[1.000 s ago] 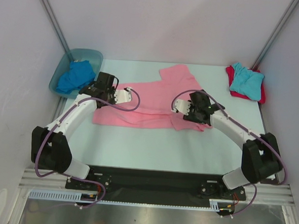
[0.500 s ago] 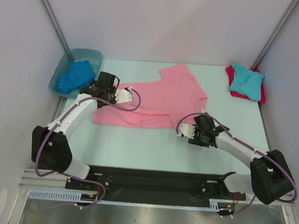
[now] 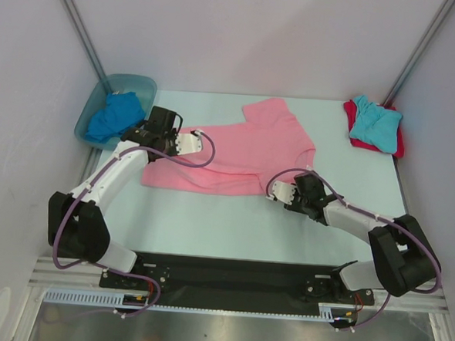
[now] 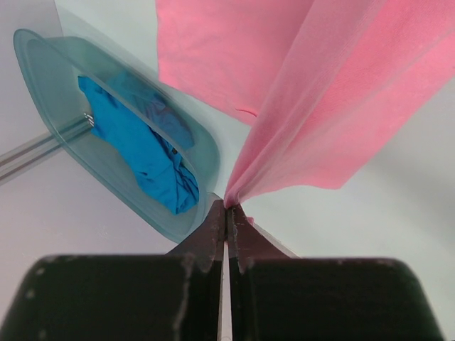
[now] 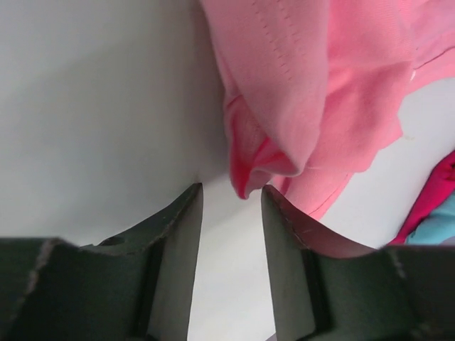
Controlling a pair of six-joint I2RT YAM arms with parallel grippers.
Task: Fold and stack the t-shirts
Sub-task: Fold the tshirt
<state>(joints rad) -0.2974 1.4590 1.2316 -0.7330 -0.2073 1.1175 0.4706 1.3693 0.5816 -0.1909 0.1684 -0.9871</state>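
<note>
Right end effector [image 3: 275,194] nearer pink t-shirt [image 3: 244,152], half-parted, empty; left end effector [image 4: 226,207] tight on it.

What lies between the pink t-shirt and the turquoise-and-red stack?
Only bare table; the top view shows nothing between the pink t-shirt and the turquoise t-shirt lying on the red t-shirt.
</note>
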